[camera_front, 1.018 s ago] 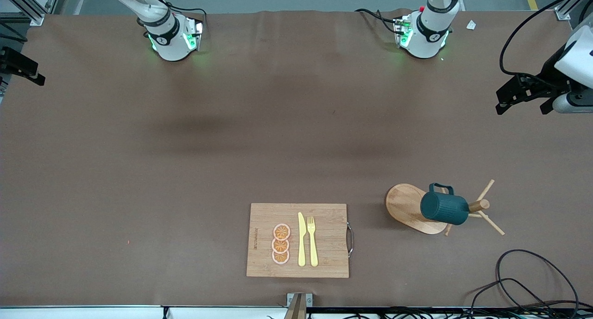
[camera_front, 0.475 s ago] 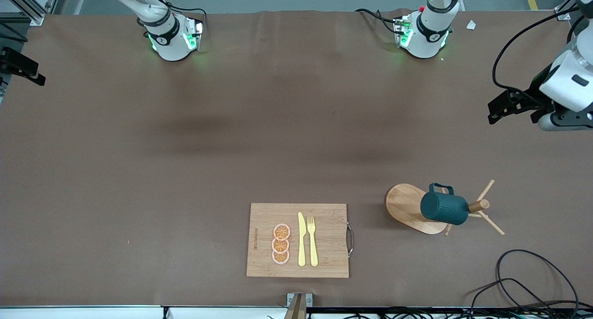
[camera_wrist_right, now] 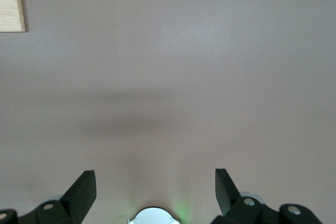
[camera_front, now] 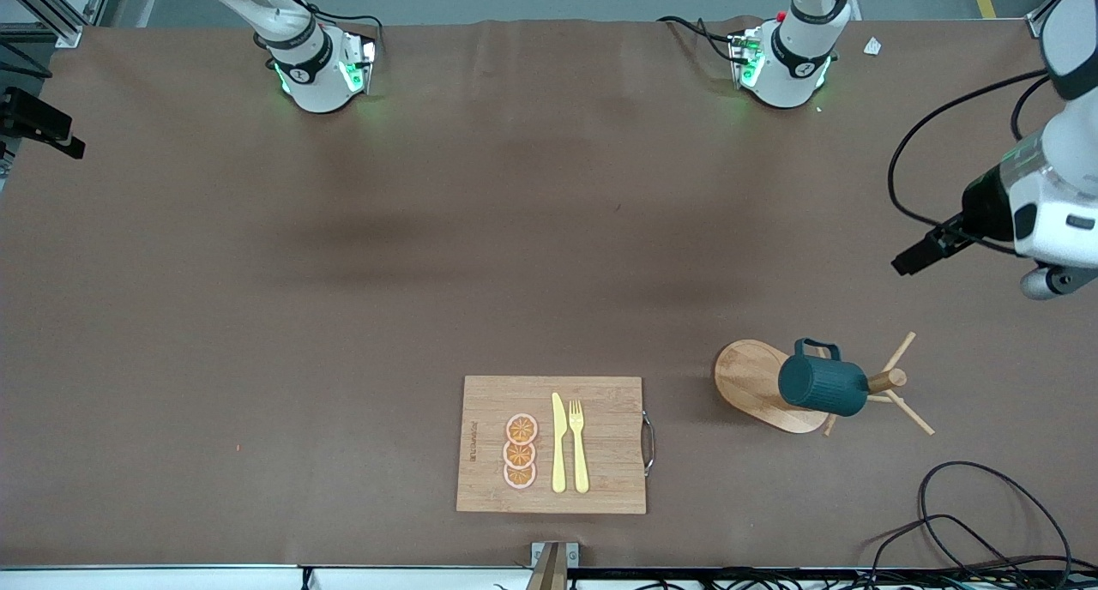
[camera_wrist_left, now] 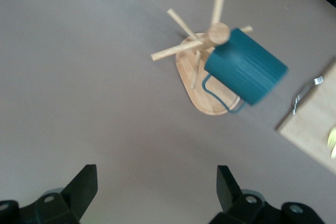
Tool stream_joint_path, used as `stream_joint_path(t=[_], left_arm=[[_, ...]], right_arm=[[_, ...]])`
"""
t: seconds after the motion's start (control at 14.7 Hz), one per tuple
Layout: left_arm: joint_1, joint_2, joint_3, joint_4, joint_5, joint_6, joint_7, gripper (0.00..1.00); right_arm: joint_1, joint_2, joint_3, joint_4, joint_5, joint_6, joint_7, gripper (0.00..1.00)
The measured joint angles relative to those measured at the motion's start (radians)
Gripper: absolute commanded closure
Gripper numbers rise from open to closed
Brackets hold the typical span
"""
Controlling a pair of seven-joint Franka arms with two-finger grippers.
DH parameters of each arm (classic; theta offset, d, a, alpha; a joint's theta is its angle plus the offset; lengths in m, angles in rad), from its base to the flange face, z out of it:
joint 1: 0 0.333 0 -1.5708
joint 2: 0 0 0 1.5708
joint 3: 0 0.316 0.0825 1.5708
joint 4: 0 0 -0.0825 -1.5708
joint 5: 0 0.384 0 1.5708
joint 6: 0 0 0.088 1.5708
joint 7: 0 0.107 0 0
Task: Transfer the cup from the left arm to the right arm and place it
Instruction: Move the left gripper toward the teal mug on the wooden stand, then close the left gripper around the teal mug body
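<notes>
The left tool (camera_wrist_left: 156, 192) is hanging in the air with its fingers (camera_wrist_left: 82, 188) spread wide and nothing between them, over bare surface (camera_front: 257, 316) at the left arm's end, above the wooden peg rack (camera_front: 772, 384). In the front view its dark fingers and white wrist are showing near the frame's right edge (camera_front: 922, 253), with a black cable looping from the wrist. In the left wrist view, the rack (camera_wrist_left: 202, 72) is lying well apart from the fingers.

The cup (camera_front: 822, 385), dark teal with ribbed sides, is hanging tilted on a peg of that rack, its loop handle pointing away from the front camera; the left wrist view is showing it (camera_wrist_left: 247, 66) hooked just beside the rack's post, above the oval wooden base.

The right tool (camera_wrist_right: 156, 192) is waiting with its fingers (camera_wrist_right: 81, 190) likewise spread and empty, hovering over bare surface far from the rack, toward the right arm's end. A corner of the cutting board (camera_wrist_right: 10, 1) is showing in its wrist view.

The cutting board (camera_front: 600, 478) is lying beside the rack toward the right arm's end, a little nearer the front camera. It is carrying three orange slices (camera_front: 520, 451), a yellow knife (camera_front: 558, 442) and a yellow fork (camera_front: 578, 446), the two utensils side by side, the slices next to the knife.
</notes>
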Motion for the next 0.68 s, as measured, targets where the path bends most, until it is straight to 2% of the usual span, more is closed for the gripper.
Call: stream_joint_path(t=[0.27,0.68], left_arm=[[-0.003,0.121,-0.007,0.051,-0.046,0.066,-0.287,0.00],[0.005,0.270,0.001,0.122,-0.163,0.266,-0.590,0.00]], right_arm=[[0.000,0.000,0.000,0.000,0.004,0.000,0.000,0.00],[0.000,0.000,0.000,-0.001,0.005,0.000,0.000,0.00]])
